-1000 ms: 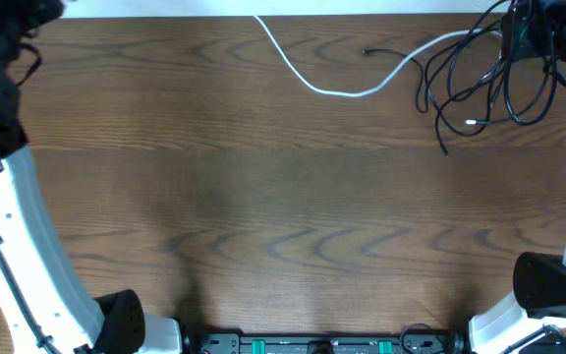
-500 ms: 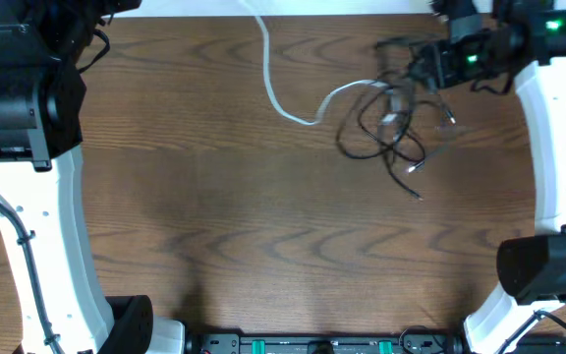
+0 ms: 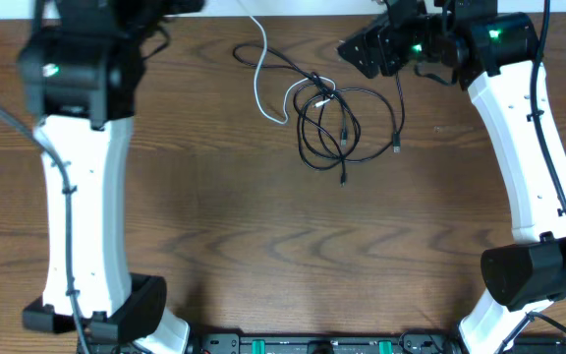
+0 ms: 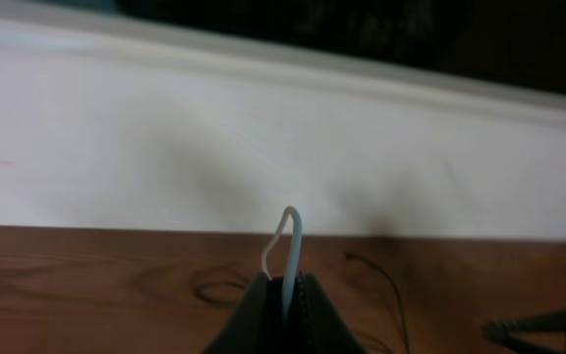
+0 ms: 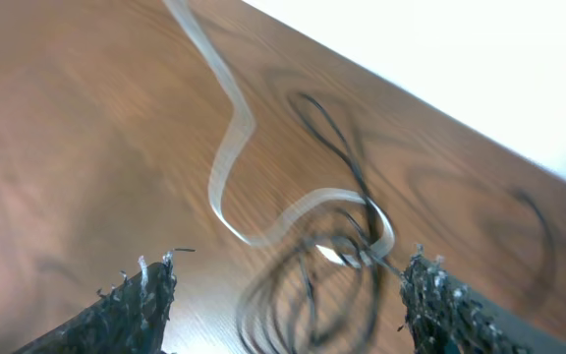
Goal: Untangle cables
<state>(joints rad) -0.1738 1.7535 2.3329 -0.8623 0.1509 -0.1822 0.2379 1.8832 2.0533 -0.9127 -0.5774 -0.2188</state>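
Note:
The cables lie at the back middle of the table: black cables (image 3: 327, 120) in tangled loops, with a white cable (image 3: 260, 74) looped into their left side. The white cable runs up to the table's far edge, where my left gripper (image 4: 286, 290) is shut on it (image 4: 291, 246). My right gripper (image 3: 364, 47) hovers just right of the tangle, jaws wide apart. In the right wrist view the blurred black loops (image 5: 312, 295) and white cable (image 5: 229, 157) lie on the wood beyond my right gripper (image 5: 288, 295), touching neither finger. One black strand (image 3: 398, 108) trails down from beneath it.
A white wall (image 4: 263, 128) stands right behind the table's far edge. My left arm (image 3: 82, 177) reaches up the left side and my right arm (image 3: 519, 147) up the right side. Brown wooden tabletop (image 3: 263, 246) fills the front.
My right gripper swept left along the back edge dragging the black cables, then opened; the tangle now lies bunched at back centre. My left arm came in from the left, still shut on the white cable.

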